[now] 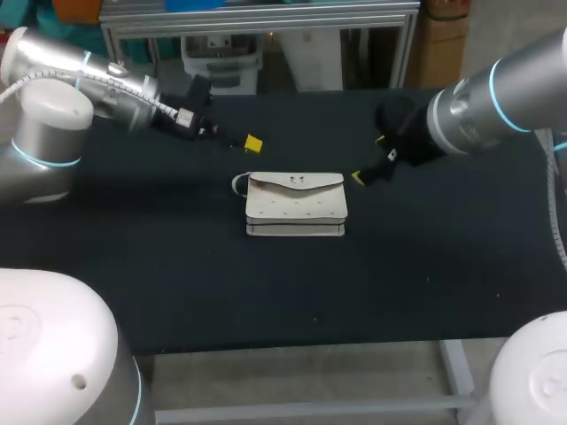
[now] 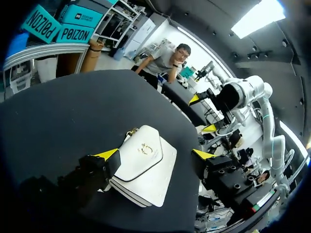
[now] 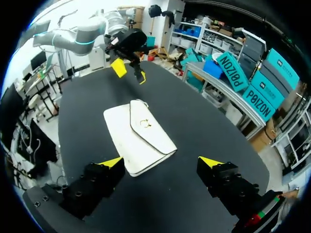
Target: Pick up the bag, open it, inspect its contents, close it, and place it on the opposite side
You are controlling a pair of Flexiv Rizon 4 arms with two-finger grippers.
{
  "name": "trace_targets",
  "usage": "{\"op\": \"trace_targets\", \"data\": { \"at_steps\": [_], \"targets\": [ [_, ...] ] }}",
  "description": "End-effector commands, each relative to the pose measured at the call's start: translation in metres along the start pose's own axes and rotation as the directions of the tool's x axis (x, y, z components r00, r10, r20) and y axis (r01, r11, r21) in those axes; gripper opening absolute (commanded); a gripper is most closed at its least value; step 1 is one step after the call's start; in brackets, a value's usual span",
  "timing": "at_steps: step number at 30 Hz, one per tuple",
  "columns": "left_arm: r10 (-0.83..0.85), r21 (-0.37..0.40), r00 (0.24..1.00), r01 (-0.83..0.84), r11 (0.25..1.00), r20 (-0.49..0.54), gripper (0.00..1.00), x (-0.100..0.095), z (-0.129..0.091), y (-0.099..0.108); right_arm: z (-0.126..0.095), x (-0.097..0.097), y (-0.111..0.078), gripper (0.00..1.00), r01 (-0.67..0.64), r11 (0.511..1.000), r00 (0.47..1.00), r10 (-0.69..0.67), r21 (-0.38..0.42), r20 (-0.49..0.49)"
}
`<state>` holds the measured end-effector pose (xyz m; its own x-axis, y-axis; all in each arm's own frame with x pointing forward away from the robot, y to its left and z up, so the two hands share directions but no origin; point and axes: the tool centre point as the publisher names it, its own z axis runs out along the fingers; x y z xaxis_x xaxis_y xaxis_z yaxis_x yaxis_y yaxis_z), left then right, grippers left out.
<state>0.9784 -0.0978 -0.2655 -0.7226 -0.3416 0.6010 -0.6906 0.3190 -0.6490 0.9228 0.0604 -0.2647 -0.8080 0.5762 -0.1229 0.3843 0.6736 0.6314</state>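
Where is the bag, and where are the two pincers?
bag (image 1: 295,202): head view, middle of its white face.
left pincer (image 2: 155,154): left wrist view, between its yellow tips.
right pincer (image 3: 160,161): right wrist view, between its yellow tips.

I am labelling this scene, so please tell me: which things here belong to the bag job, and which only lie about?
Job: white bag, left gripper, right gripper.
Not of the job: black table, only the support.

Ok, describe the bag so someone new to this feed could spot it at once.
Start with the black table. Near its middle lies a small white handbag, with the left gripper and right gripper off to either side. It alone is white against the dark top, with a metal clasp on its closed flap and a loop at one end.
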Motion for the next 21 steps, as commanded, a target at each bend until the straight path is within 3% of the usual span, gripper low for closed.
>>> {"op": "trace_targets", "data": {
  "at_steps": [1,9,21],
  "targets": [
    [-0.26,0.124,0.926,0.234,0.964,0.273,1.0,0.011,-0.006,0.007,-0.007,0.003,0.004,1.0,-0.052,0.986,0.998,0.058,0.155,-0.035],
    [-0.259,0.027,0.805,0.29,0.957,0.533,1.0,0.014,-0.012,0.008,-0.013,0.007,-0.003,1.0,-0.173,0.944,0.975,0.204,0.282,-0.086],
    [-0.258,-0.148,0.712,0.454,0.879,0.653,1.0,0.0,-0.01,0.016,-0.01,0.01,-0.025,1.0,-0.367,0.862,0.865,0.454,0.349,-0.215]
  ]
}}
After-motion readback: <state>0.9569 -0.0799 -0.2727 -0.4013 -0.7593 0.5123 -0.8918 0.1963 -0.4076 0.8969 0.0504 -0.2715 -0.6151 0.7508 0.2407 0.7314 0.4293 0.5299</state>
